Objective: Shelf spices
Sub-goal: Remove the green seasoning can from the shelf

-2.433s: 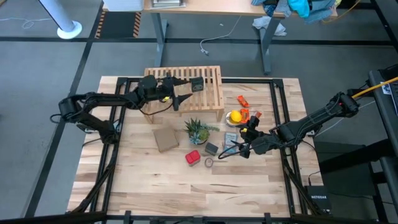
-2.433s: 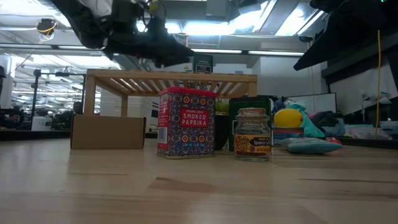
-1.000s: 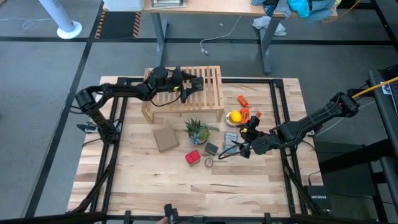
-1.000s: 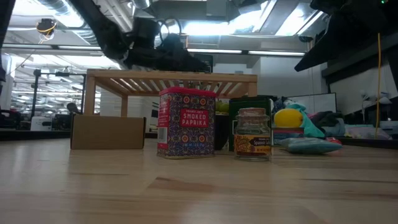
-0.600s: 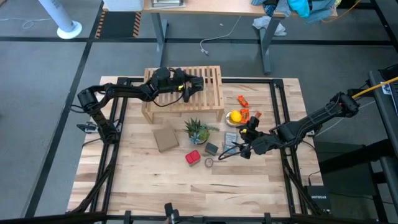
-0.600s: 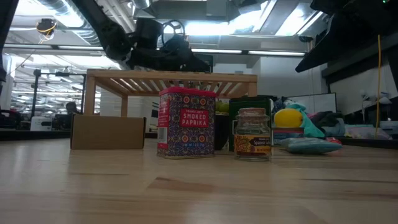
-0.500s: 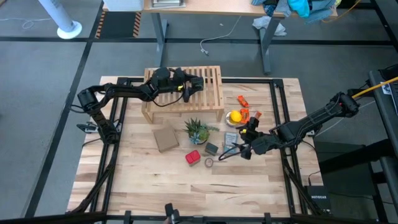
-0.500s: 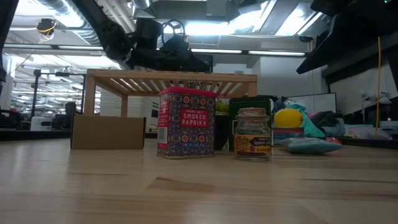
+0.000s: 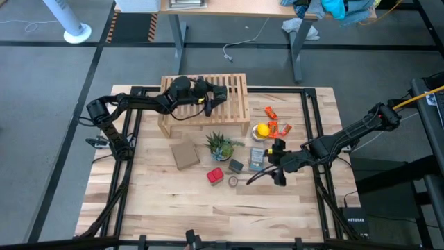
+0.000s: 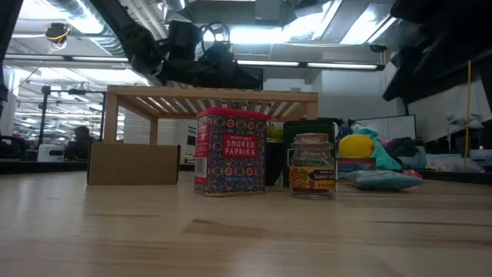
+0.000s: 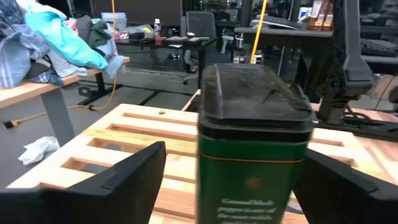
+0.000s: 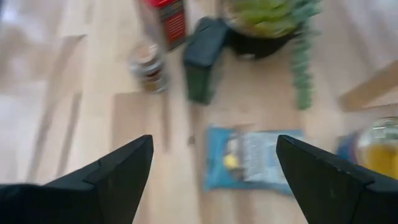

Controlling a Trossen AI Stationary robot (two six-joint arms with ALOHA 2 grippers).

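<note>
The wooden table (image 9: 173, 201) is carrying the shelf (image 9: 236, 104) at its far side, where a dark green tin (image 11: 252, 155) is standing upright on the slats between the spread fingers of the left gripper (image 9: 216, 94), untouched. The right gripper (image 9: 267, 170) is hovering spread above the flat blue packet (image 12: 252, 158). Near the plant (image 9: 220, 146), the red tin (image 9: 214, 175), the blackish tin (image 9: 236, 166) and the tiny jar (image 9: 233, 181) are sitting on the tabletop

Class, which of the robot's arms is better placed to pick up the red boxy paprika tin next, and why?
Probably the right. Its open gripper hovers over the flat blue packet, a short way from the red boxy paprika tin, while the left gripper sits over the light-wood slatted shelf, open around a dark green tin.
</note>
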